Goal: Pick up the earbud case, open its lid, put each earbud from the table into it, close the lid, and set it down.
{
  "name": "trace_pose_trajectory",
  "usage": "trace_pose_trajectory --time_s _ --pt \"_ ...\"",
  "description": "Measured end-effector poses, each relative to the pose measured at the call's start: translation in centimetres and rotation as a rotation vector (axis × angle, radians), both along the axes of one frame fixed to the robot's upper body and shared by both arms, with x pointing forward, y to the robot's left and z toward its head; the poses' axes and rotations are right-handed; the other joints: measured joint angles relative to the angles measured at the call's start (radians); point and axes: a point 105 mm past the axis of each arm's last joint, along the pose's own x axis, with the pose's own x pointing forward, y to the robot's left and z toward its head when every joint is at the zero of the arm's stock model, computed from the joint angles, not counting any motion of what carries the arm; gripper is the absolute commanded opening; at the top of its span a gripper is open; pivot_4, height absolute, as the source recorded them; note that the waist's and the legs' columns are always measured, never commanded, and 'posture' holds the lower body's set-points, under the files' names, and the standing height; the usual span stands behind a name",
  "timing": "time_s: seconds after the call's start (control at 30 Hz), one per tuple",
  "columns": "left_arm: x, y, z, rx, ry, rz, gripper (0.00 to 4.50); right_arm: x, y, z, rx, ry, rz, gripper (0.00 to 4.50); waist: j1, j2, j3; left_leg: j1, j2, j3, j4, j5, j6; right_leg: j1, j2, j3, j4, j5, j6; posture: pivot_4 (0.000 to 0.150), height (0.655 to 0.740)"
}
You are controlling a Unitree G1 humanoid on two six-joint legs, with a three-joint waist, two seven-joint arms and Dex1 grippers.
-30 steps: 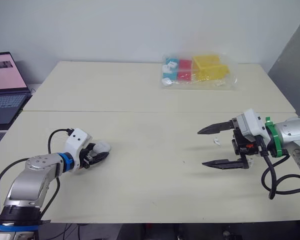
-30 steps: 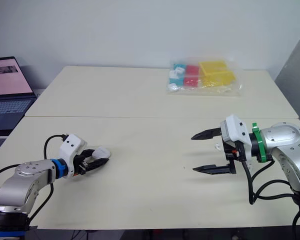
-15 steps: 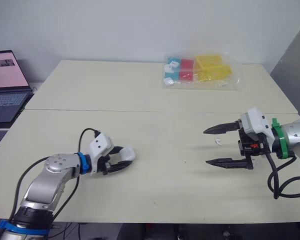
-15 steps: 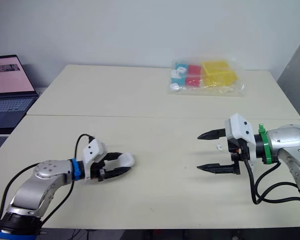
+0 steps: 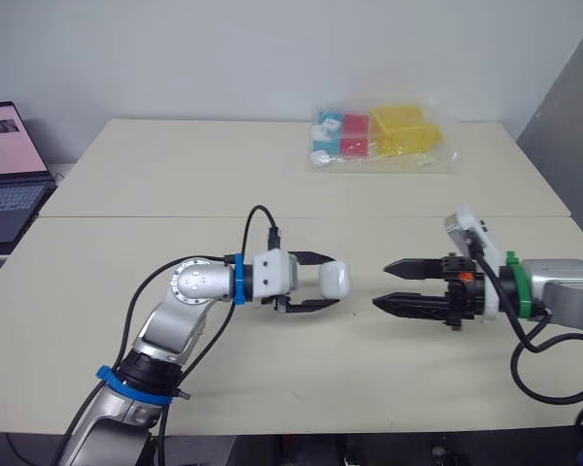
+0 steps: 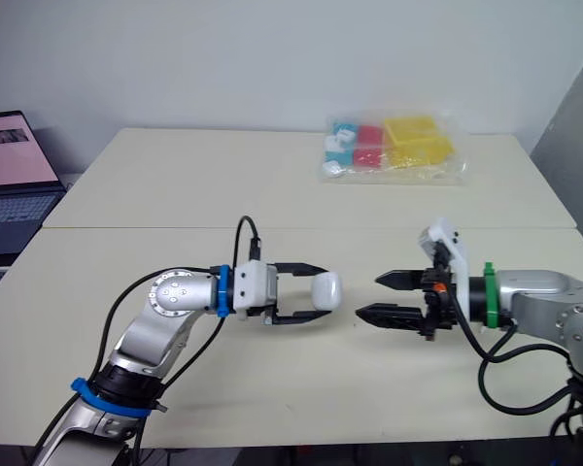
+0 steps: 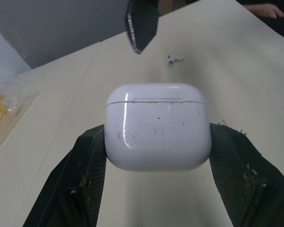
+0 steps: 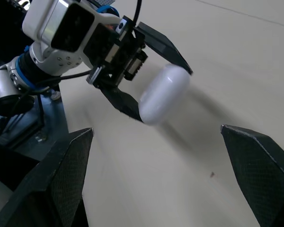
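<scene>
Your left hand [image 5: 327, 282] is pinching the earbud case [image 5: 336, 278] by its sides, held off the desk [image 5: 175, 175], and that glossy hard shell looks light and slippery, so I'd ease your spread right hand [image 5: 382, 283] gently onto the lid [image 7: 155, 92].

One earbud case [image 5: 335, 278], white. Two earbuds [image 7: 175, 58] lying loose on the table top. Two grippers: left gripper [image 5: 327, 282], right gripper [image 5: 382, 284], two black fingers on each. Two tables pushed edge to edge: far table [image 5: 204, 165] and near table [image 5: 369, 369]. One laptop [image 5: 5, 175] at 9 o'clock. One clear bag [image 5: 384, 139] at 1 o'clock, holding two red blocks [image 5: 355, 135], two blue blocks [image 5: 327, 136] and yellow pieces [image 5: 403, 131] too crowded to count.
</scene>
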Motion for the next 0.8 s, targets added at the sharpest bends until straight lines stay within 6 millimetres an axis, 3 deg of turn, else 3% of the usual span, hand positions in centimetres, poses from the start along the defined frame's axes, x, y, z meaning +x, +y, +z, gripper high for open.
trace_pose_trajectory --time_s 0.3,0.8 --pt "0.9 -0.2 0.8 0.020 -0.107 0.000 2.78 1.9 1.7 -2.6 0.001 0.123 -0.137 4.50 -0.001 -0.001 0.000 -0.004 0.000 0.000 0.000 0.000 0.000 -0.002 -0.001 0.000 -0.002 0.000 0.001 0.150 0.7400" --pt "1.2 -0.3 1.2 -0.021 -0.129 0.031 2.78 2.6 2.7 -3.4 0.115 0.241 -0.178 4.50 -0.001 0.000 0.000 -0.007 0.001 -0.001 0.000 0.000 0.000 -0.004 0.000 -0.001 -0.002 0.000 0.001 0.150 0.7400"
